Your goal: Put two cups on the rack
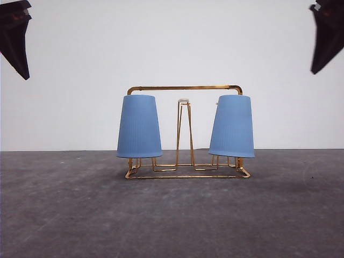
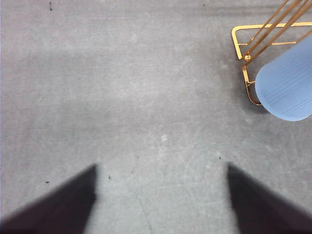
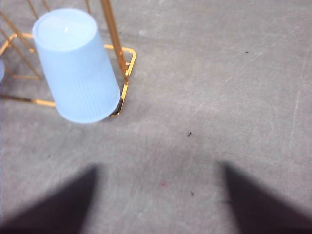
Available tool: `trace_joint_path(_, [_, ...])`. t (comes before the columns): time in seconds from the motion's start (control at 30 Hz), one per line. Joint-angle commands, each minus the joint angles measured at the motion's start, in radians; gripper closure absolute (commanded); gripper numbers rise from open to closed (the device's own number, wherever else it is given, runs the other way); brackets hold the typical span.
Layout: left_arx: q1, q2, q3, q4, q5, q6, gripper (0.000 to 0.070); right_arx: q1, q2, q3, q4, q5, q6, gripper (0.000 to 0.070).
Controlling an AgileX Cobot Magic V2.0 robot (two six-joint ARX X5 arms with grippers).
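The gold wire rack (image 1: 185, 88) stands mid-table with two light-blue ribbed cups upside down on its prongs, one on the left (image 1: 139, 126) and one on the right (image 1: 232, 126). A bare white-tipped prong (image 1: 184, 101) rises between them. My left gripper (image 2: 161, 200) hangs high at the left, open and holding nothing, with the left cup (image 2: 287, 83) and a rack corner (image 2: 239, 36) off to its side. My right gripper (image 3: 158, 200) hangs high at the right, open and holding nothing, near the right cup (image 3: 75, 63) on the rack (image 3: 127, 61).
Grey tabletop (image 1: 172, 215) spreads around the rack, with a white wall behind. Both arms' dark fingers sit at the upper corners of the front view, out to the sides of the rack.
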State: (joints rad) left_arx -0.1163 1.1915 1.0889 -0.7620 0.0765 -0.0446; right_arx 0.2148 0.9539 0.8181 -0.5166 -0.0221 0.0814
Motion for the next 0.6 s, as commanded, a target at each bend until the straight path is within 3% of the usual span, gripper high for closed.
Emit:
trace_joint_path(0.0, [-0.004,0.005,0.008,0.007,-0.001,0.0,0.063,0.002,0.005,0.01,0.016,0.004,0.015,0.0696])
trace_joint_path(0.03, [-0.004,0.005,0.008,0.008,-0.001,0.0,0.068,0.002,0.005,0.01,0.02,0.004,0.014,0.0692])
trace_joint_path(0.07, [-0.004,0.005,0.008,0.008,-0.001,0.0,0.0684,0.002,0.005,0.01,0.021,0.004,0.013,0.0692])
trace_joint_path(0.57, [-0.004,0.005,0.008,0.0,-0.001,-0.001,0.0683,0.002,0.005,0.01,0.015,0.008,0.016,0.0693])
